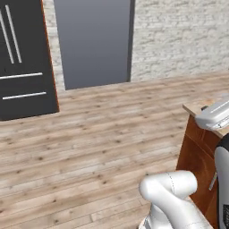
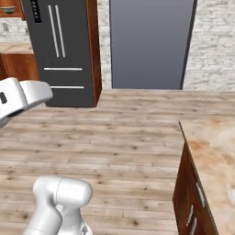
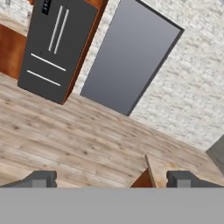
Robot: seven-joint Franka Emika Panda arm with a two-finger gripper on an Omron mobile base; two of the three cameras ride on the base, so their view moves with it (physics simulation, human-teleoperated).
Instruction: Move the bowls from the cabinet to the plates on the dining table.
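My gripper (image 3: pixel 111 180) is open, its two dark fingertips (image 3: pixel 43 179) wide apart with nothing between them. It points over the wooden floor toward a corner of the dining table (image 3: pixel 153 169). The table's marbled beige top (image 2: pixel 215 151) over a brown wooden base runs along the right of the right base view. Its corner (image 1: pixel 195 108) also lies at the right edge of the left base view. The bowls and the plates are out of view. Some reddish-brown wood (image 2: pixel 11 13) fills the top left corner of the right base view; I cannot tell whether it is the cabinet.
A dark fridge (image 2: pixel 62 50) with silver handles stands at the back left, with a grey door (image 2: pixel 149 43) in the white brick wall beside it. A low brown counter unit (image 2: pixel 16 64) sits left of the fridge. Wooden floor (image 1: pixel 89 134) stretches between me and the wall.
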